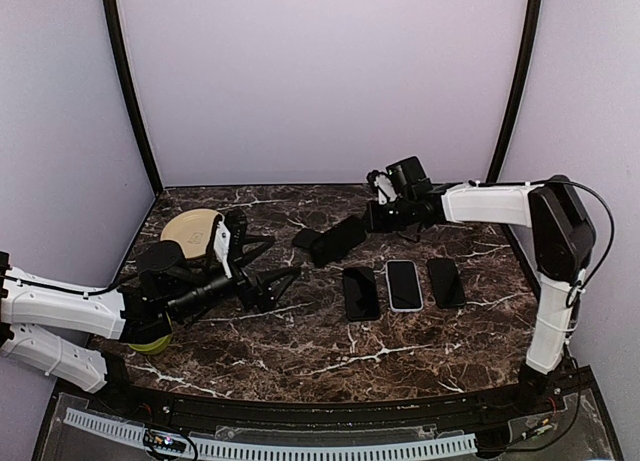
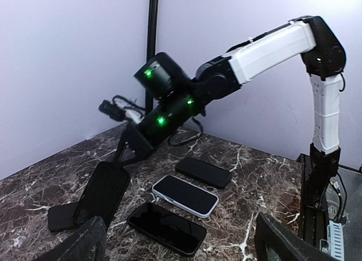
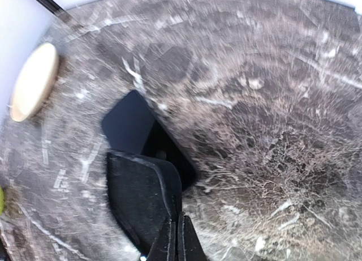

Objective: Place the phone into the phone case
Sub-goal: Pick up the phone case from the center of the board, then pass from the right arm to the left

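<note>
My right gripper [image 1: 368, 219] is shut on the rim of a black phone case [image 1: 342, 238] and holds it tilted above the table at the back centre. In the right wrist view the closed fingertips [image 3: 174, 230] pinch the case [image 3: 138, 199] at its edge. A glossy dark phone [image 3: 131, 124] lies flat under the case, partly hidden by it. The phone shows as a dark slab in the top view [image 1: 306, 238]. My left gripper [image 1: 262, 266] is open and empty, to the left of the case. Its fingers [image 2: 79, 244] frame the bottom of the left wrist view.
Three phones lie in a row right of centre: a black one [image 1: 360, 293], a white-cased one [image 1: 403, 284] and another black one [image 1: 446, 281]. A beige plate [image 1: 190, 229] sits at the back left. A yellow-green object [image 1: 148, 346] shows under the left arm.
</note>
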{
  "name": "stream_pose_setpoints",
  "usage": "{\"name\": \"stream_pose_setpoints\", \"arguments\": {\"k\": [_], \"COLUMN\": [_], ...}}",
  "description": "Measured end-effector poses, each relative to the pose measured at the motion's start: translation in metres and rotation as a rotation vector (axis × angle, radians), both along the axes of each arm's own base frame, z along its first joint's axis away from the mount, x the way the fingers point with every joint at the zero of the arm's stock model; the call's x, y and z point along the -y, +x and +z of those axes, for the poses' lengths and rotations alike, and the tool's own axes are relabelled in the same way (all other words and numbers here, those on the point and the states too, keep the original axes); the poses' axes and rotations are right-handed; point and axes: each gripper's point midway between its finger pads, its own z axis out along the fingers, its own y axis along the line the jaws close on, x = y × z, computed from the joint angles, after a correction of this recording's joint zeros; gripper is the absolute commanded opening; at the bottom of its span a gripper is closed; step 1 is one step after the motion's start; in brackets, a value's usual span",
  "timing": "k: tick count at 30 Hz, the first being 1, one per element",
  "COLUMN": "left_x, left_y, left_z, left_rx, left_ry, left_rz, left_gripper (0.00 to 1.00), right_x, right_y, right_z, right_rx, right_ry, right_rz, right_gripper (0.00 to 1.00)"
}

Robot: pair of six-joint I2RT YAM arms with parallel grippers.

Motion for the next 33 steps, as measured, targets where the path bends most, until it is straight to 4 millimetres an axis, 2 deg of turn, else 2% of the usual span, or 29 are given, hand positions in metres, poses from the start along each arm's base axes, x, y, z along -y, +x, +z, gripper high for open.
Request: {"name": "stream_pose_setpoints", "arguments": {"k": [3,9,15,18,24,27,31,33], "left_x": [-0.004,-0.008,-0.005,-0.003,0.000,0.004,0.013,0.016], "left_y": [0.007,0.014,0.019,0.021,0.024,0.024,0.022,0.020], "left_z": [0.000,-0.004,-0.020,-0.027,-0.042,-0.060,-0.101,-0.115], "left_rx": [-0.018,-0.078,-0.154,-0.174,-0.216,-0.274,-0.390,-0.429], "left_ry": [-0.012,-0.042,-0.044,-0.034,-0.015,0.000,0.054,0.077], "left_rz": [0.045,0.089,0.097,0.100,0.107,0.102,0.081,0.072], "left_gripper": [0.93,0.93,0.92,0.91,0.93,0.93,0.92,0.92], "right_x": [0.000,-0.006,-0.006,-0.002,0.009,0.013,0.015,0.017], "right_y": [-0.011,-0.042,-0.062,-0.073,-0.113,-0.131,-0.146,-0.154], "right_z": [0.021,0.041,0.070,0.069,0.036,0.042,0.059,0.060], "right_rx": [0.050,0.084,0.124,0.110,0.016,0.002,0.004,-0.014], "right_ry": [0.045,0.089,0.139,0.159,0.146,0.179,0.234,0.252], "right_rz": [-0.002,0.021,0.027,0.025,0.036,0.051,0.071,0.080], "right_gripper": [0.00,0.00,0.00,0.00,0.00,0.00,0.00,0.00]}}
